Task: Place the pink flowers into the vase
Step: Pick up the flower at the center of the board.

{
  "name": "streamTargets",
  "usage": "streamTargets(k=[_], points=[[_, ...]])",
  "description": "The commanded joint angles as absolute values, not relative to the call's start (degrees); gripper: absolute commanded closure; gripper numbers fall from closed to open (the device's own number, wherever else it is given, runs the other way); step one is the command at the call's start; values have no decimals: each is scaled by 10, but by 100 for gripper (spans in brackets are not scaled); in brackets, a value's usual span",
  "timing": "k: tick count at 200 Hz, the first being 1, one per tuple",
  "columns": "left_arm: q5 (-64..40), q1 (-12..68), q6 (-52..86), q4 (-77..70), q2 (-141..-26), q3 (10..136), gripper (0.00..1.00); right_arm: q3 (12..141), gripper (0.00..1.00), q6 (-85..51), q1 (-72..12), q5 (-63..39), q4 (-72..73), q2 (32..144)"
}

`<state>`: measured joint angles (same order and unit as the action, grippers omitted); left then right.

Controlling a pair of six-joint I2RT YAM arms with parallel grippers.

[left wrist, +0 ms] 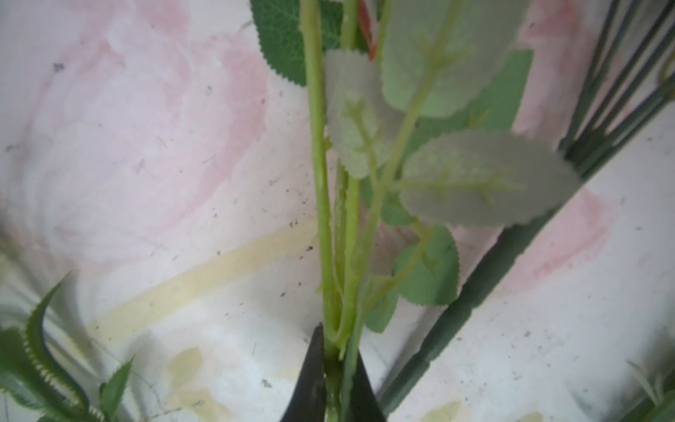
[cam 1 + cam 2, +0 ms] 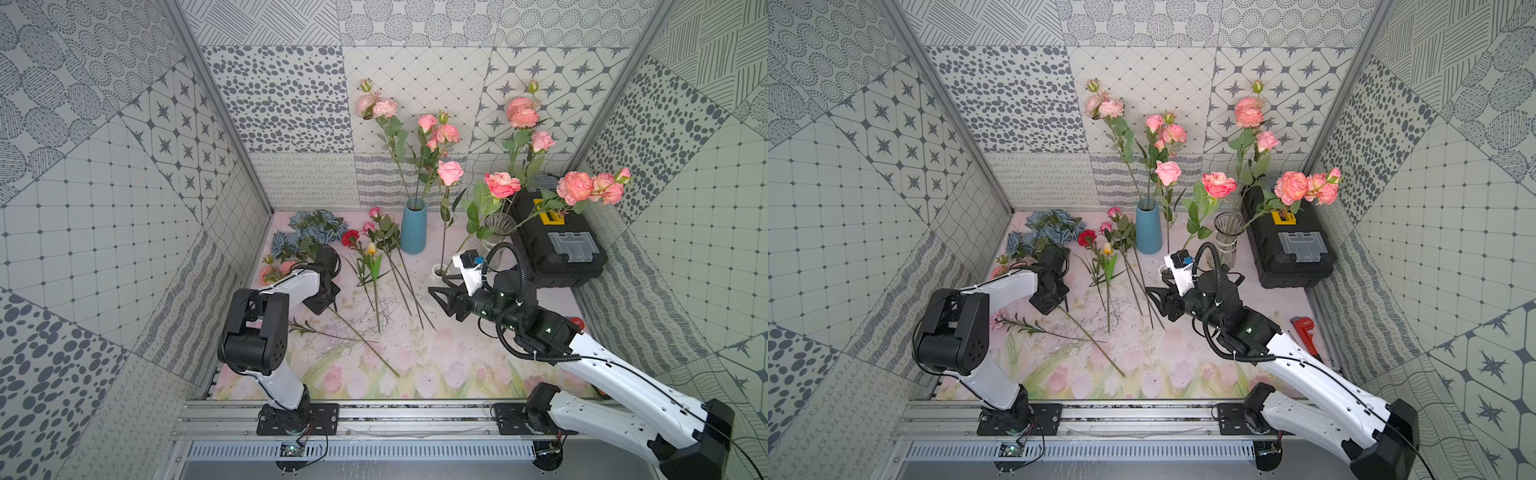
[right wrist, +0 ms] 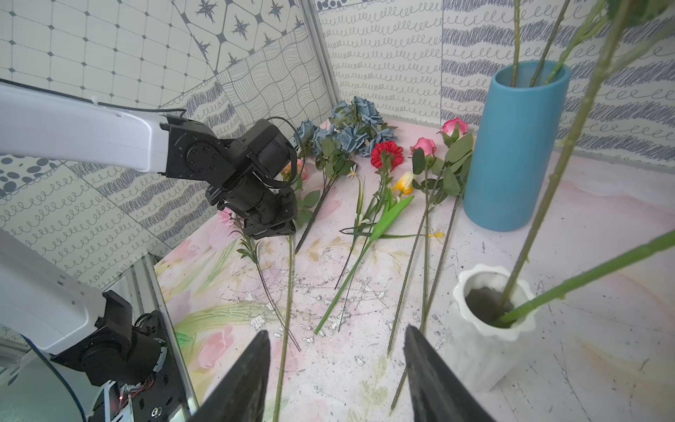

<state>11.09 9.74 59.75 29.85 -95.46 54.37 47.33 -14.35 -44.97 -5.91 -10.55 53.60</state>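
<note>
My left gripper (image 1: 338, 365) is shut on the light green stem (image 1: 323, 219) of one of the pink flowers lying on the table mat. In a top view this stem (image 2: 361, 338) runs from the left gripper (image 2: 330, 305) toward the front, and its pink bloom (image 2: 286, 266) peeks out behind the wrist. More pink flowers stand in the blue vase (image 2: 413, 226), the glass vase (image 2: 496, 237) and the small white vase (image 3: 489, 329). Two small pink roses (image 2: 376, 214) lie beside the blue vase. My right gripper (image 3: 338, 365) hangs open and empty just in front of the white vase.
Dusty blue-grey flowers (image 2: 307, 230), a red carnation (image 2: 350, 237) and a yellow tulip (image 2: 371, 248) lie at the back left, their stems fanning toward the middle. A black toolbox (image 2: 557, 245) fills the back right corner. A red wrench (image 2: 1306, 328) lies by the right wall.
</note>
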Motion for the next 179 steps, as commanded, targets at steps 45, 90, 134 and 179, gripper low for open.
streamTargets(k=[45, 90, 134, 179], points=[[191, 98, 616, 373, -852, 539, 100, 501, 41, -137, -451, -29, -120, 533], [225, 108, 598, 415, -790, 569, 100, 510, 41, -141, -453, -6, -143, 525], [283, 147, 559, 465, -747, 632, 100, 542, 42, -135, -458, 1, -204, 522], [273, 179, 466, 461, -737, 697, 100, 555, 42, -144, -459, 18, -236, 501]])
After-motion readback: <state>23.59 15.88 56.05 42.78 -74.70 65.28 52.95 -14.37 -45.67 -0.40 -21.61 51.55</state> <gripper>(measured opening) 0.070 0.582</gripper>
